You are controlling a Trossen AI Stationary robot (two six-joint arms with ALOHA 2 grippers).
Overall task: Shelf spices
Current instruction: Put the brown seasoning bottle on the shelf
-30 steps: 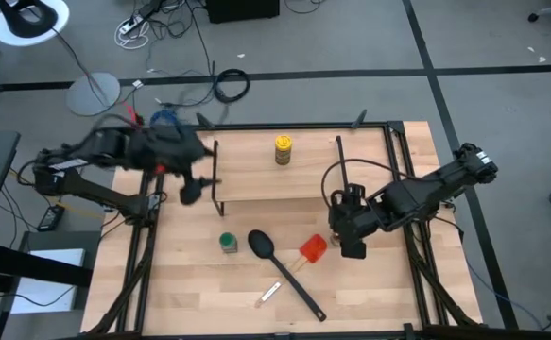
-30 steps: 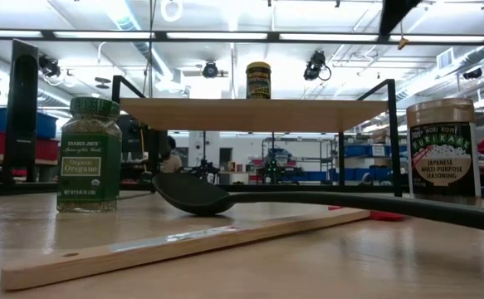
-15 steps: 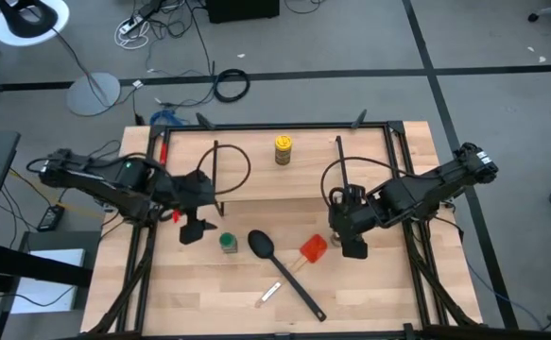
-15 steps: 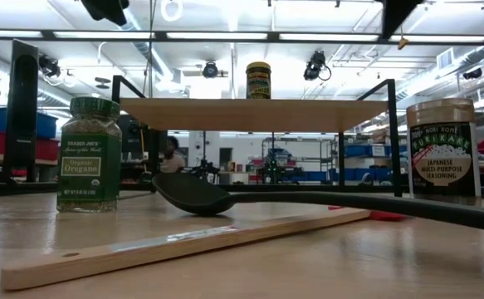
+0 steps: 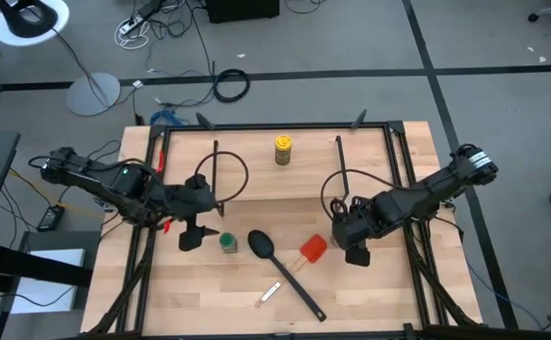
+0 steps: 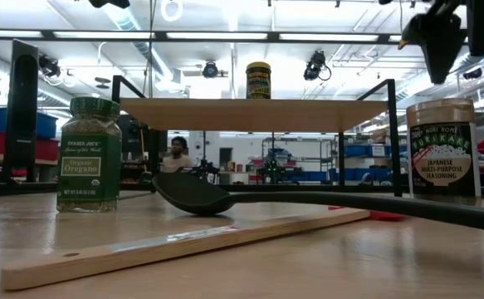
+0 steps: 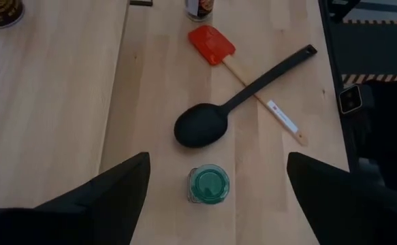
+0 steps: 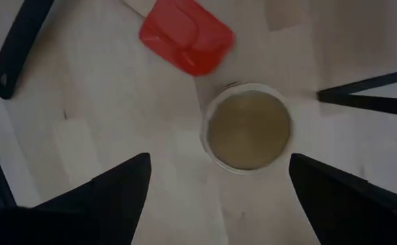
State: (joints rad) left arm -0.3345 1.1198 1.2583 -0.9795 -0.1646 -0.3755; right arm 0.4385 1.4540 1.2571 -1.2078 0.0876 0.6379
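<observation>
The green-topped jar [image 5: 228, 243] stands upright on the table in front of the shelf [image 5: 275, 179]; it also shows in the left wrist view [image 7: 208, 184] and the low view [image 6: 90, 154]. My left gripper [image 5: 192, 236] is open above it and a little to its left, touching nothing [image 7: 216, 163]. The tan jar [image 8: 247, 129] stands upright on the table at the right [image 6: 442, 149]. My right gripper [image 5: 353, 250] is open right above it [image 6: 445, 37]. The yellow jar [image 5: 283, 149] stands on the shelf's top [image 6: 258, 80].
A black spoon [image 5: 280, 269] and a red spatula [image 5: 313, 248] with a wooden handle lie crossed on the table between the two jars. The shelf's thin black legs [image 6: 388, 137] stand behind them. Black rails run along the table's left and right sides.
My left gripper has swung from beside the shelf's left end toward the table's near edge, ending over the green-topped jar. My right gripper has come down a little toward the tan jar. No jar has moved.
</observation>
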